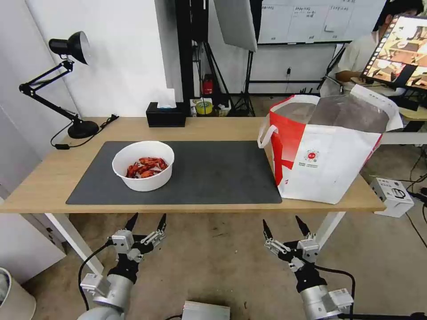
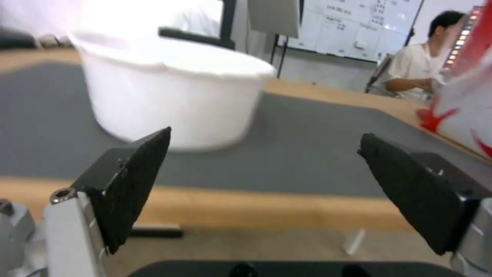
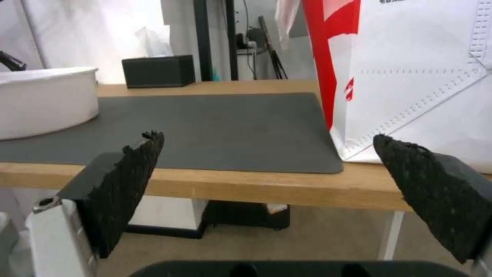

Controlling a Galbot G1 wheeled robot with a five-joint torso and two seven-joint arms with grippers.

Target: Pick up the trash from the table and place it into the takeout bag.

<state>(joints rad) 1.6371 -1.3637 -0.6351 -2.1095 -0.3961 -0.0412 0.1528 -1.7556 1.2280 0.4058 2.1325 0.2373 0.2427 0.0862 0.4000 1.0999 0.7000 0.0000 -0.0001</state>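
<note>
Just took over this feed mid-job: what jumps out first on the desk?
The white bowl of red crayfish sits on the left part of the dark grey mat. The takeout bag stands open at the table's right end, its foil lining showing. Both the left gripper and right gripper hang open below the near edge, in front of the table and holding nothing.

One white bowl (image 1: pixel 143 166) (holding several red crayfish (image 1: pixel 147 167)), one takeout bag (image 1: pixel 327 149), one dark mat (image 1: pixel 213 171), one black tissue box (image 1: pixel 166 116), one desk lamp (image 1: pixel 62 80), two grippers.
</note>
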